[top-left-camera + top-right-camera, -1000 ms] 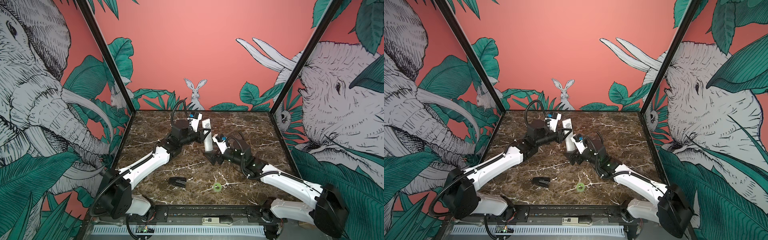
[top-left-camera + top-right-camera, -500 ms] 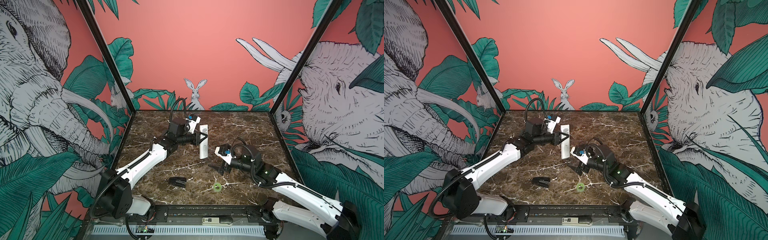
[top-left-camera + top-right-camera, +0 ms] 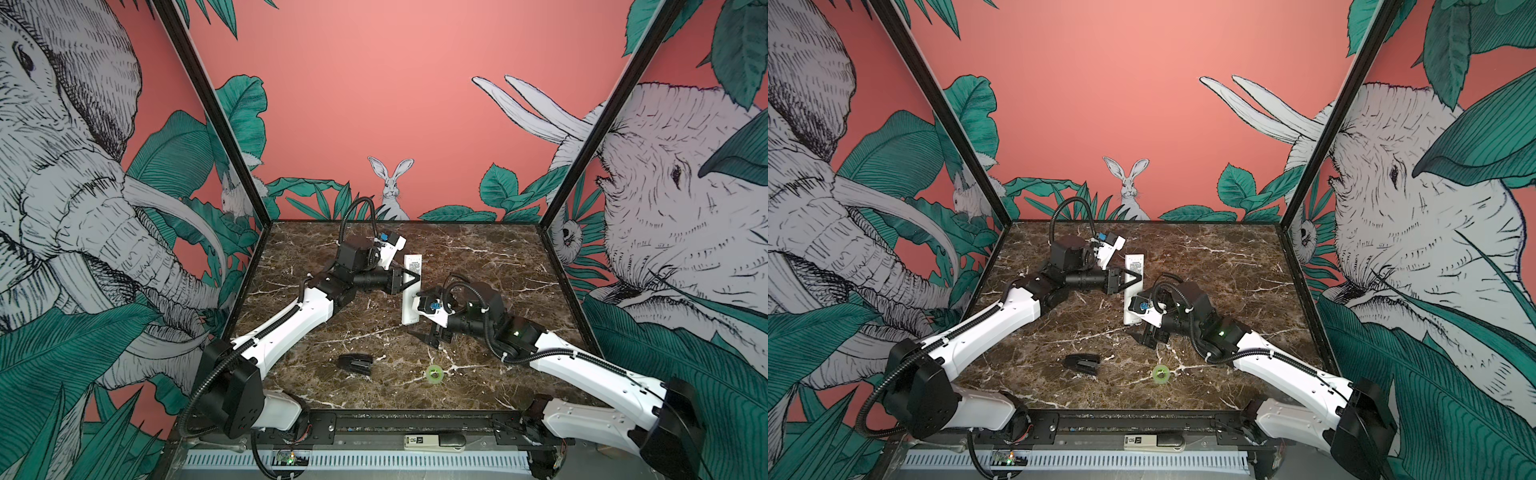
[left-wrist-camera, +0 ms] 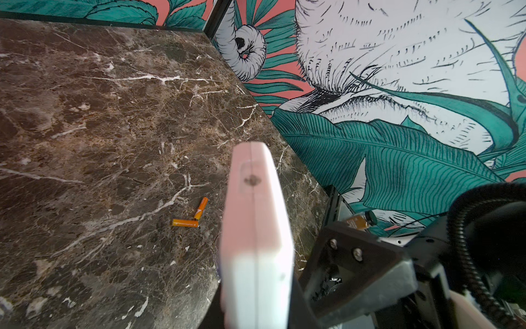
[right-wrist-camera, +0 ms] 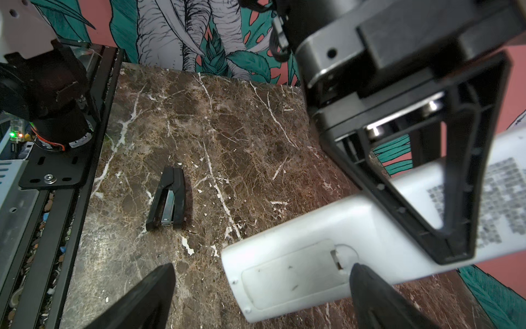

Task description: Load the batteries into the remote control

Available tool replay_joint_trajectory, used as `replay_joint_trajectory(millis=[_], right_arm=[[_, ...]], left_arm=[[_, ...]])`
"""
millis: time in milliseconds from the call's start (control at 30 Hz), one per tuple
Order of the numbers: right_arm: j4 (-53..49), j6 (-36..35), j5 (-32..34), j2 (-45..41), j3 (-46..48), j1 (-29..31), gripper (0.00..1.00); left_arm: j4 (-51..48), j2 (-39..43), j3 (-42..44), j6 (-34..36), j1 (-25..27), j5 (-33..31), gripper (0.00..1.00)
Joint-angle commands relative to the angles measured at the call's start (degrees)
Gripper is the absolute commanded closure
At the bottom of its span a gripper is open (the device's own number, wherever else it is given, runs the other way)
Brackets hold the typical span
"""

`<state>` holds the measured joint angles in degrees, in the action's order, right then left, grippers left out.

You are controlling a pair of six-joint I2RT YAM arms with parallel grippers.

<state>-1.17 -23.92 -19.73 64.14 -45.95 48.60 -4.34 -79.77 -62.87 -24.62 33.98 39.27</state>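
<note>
My left gripper (image 3: 409,279) is shut on the remote control (image 3: 411,291), a long white bar held above the marble table (image 3: 478,257) with its plain back up. The right wrist view shows its battery cover (image 5: 293,273) closed, at the end nearest my right gripper (image 5: 262,269). That gripper (image 3: 432,334) is open just in front of and below the remote's near end, with one fingertip (image 5: 358,270) against its edge. In the left wrist view the batteries (image 4: 185,222), two small orange cylinders, lie touching on the table beyond the remote (image 4: 256,242). In both top views they are hidden.
A black stapler (image 3: 355,364) lies near the front middle of the table, and a green tape ring (image 3: 435,374) lies to its right. Walls close the table on three sides. The black frame rail (image 3: 415,419) runs along the front edge.
My right gripper has drawn back from the remote toward the front and sunk lower, still open. My left gripper has swung the remote straighter and slightly nearer.
</note>
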Motion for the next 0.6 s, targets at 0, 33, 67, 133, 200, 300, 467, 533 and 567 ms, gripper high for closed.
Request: replay_joint_trajectory(millis=[0,33,67,133,200,300,467,533,567], right_arm=[[0.6,-1.4,1.1,0.5,-1.6,0.5,0.03],[0.7,-1.5,1.1,0.6,-1.6,0.5,0.03],[0.9,-1.3,1.2,0.6,-1.6,0.6,0.03],[1.0,-1.2,1.7,0.9,-1.6,0.7,0.04],[1.0,-1.4,2.1,1.3,-1.6,0.8,0.04],[0.5,-1.7,2.5,2.0,-1.9,1.3,0.04],[0.6,-2.7,3.9,2.5,-2.2,2.4,0.05],[0.7,-3.1,4.2,2.6,-2.4,2.8,0.05],[1.0,-3.2,4.5,2.6,-2.5,3.0,0.05]], left_arm=[[3.1,1.8,-0.1,-1.1,-0.1,3.3,1.0],[3.3,1.7,-0.1,-1.2,-0.1,3.6,1.0],[3.5,1.5,-0.2,-1.3,-0.1,4.0,1.0],[3.9,1.1,-0.3,-1.8,-0.1,4.6,1.0],[4.4,0.9,-0.2,-2.2,-0.1,5.2,1.0],[4.7,1.0,-0.2,-2.4,-0.1,5.2,1.0],[4.5,1.2,0.0,-2.4,-0.1,5.3,1.0],[4.5,1.3,0.0,-2.5,-0.1,5.3,1.0],[4.5,1.4,0.0,-2.5,-0.1,5.2,1.0]])
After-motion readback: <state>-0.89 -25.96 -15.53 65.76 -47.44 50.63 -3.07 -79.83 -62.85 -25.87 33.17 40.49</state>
